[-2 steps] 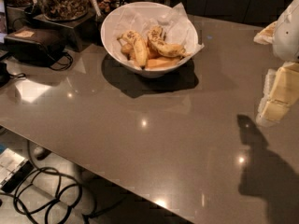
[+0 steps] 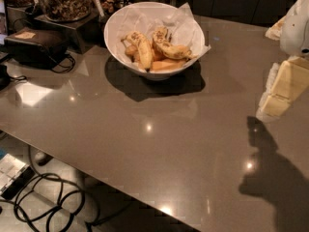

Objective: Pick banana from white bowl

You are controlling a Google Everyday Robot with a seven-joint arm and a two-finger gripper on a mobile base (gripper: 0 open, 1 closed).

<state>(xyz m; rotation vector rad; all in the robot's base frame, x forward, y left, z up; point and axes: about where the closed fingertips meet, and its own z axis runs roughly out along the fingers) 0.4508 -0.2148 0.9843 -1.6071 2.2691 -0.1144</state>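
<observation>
The white bowl (image 2: 118, 37), deep and lined with crumpled white paper, stands at the back of the grey table. Several bananas lie in it. The banana (image 2: 143, 48), short, yellow and mottled with brown, lies at the left of the pile. Another speckled banana (image 2: 174, 50) lies to its right, and smooth orange-yellow bananas (image 2: 166, 65) lie at the front. My gripper (image 2: 281, 90), cream-coloured, hangs at the right edge of the view above the table. It is well to the right of the bowl and apart from it, holding nothing.
A jar of nuts (image 2: 63, 1) on a dark stand and a black case (image 2: 36, 45) with a cable stand left of the bowl. The table's front edge (image 2: 96, 175) runs diagonally, with cables (image 2: 48, 202) on the floor below. The arm's shadow (image 2: 270, 178) falls on the right of the table.
My gripper has shifted slightly to the left. The bowl and bananas have not moved.
</observation>
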